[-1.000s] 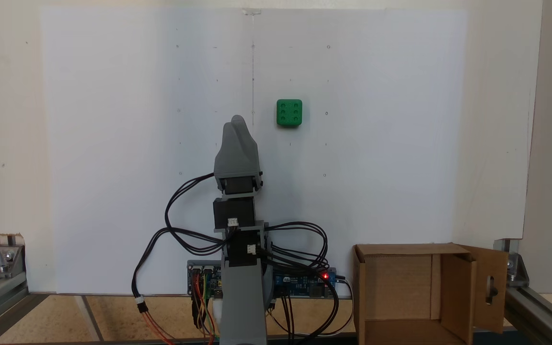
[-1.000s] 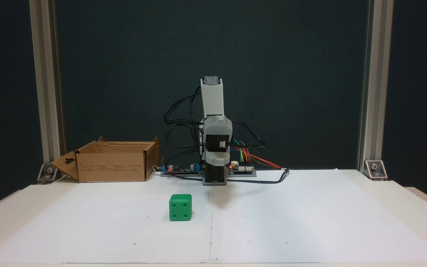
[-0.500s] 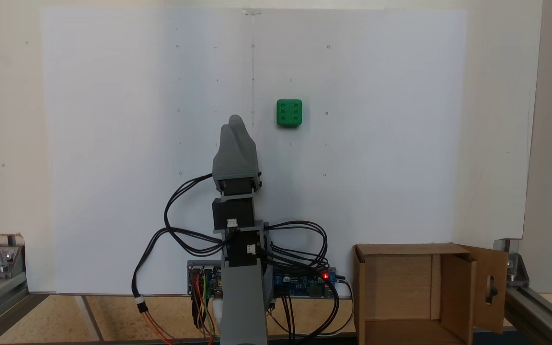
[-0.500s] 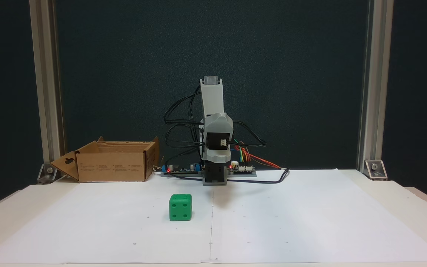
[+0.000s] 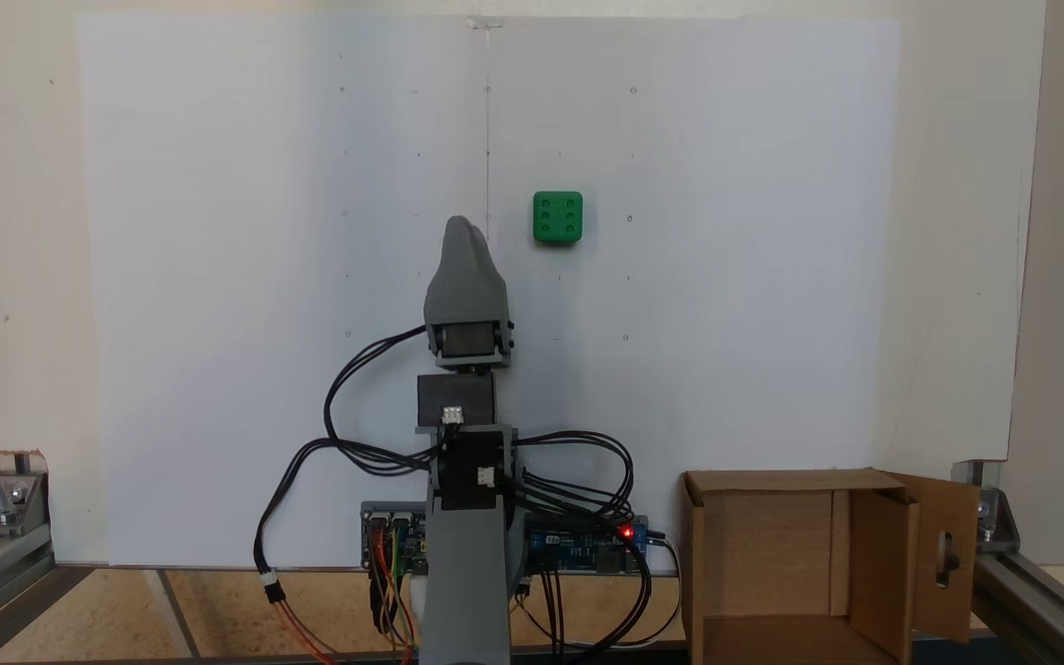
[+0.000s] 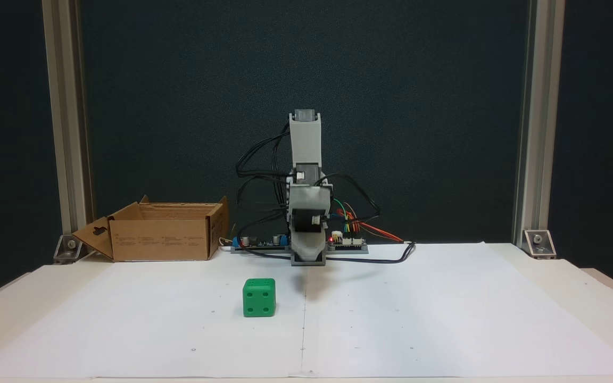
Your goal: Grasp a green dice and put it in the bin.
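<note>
With the green dice [image 5: 558,218] sitting on the counter [image 6: 445,319] well apart from the bin [image 5: 772,526], the gripper [image 5: 464,231], whose opening I cannot tell, is needing to spread wide while reaching.

The dice [image 5: 557,218] is seen on white paper [image 5: 218,277], six pips up, apart from the gripper [image 5: 462,227]. The box [image 5: 795,563] is set at lower right, open.

Matt green plastic was seen on the dice [image 6: 258,297], brown corrugated cardboard on the bin [image 6: 160,239], white paper [image 5: 218,277] underneath.
</note>
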Tool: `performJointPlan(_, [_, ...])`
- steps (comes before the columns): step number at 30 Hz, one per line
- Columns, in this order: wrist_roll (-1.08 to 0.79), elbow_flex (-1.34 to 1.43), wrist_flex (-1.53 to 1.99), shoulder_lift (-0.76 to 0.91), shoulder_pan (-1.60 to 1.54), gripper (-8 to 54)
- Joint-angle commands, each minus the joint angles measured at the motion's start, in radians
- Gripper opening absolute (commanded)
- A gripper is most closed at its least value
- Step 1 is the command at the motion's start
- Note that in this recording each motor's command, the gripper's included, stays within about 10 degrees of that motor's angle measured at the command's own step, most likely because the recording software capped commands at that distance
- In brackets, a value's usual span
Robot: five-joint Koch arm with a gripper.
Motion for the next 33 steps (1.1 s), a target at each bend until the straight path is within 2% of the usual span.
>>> performJointPlan(1, [-0.009, -0.124, 0.161, 0.112, 0.031, 44.1])
performJointPlan(19, [0.026, -0.707, 1.354, 0.094, 0.092, 43.1])
performJointPlan(27, [0.025, -0.937, 1.854, -0.038, 0.115, 43.2])
performJointPlan(33, [0.023, -1.118, 2.017, -0.207, 0.178, 43.3])
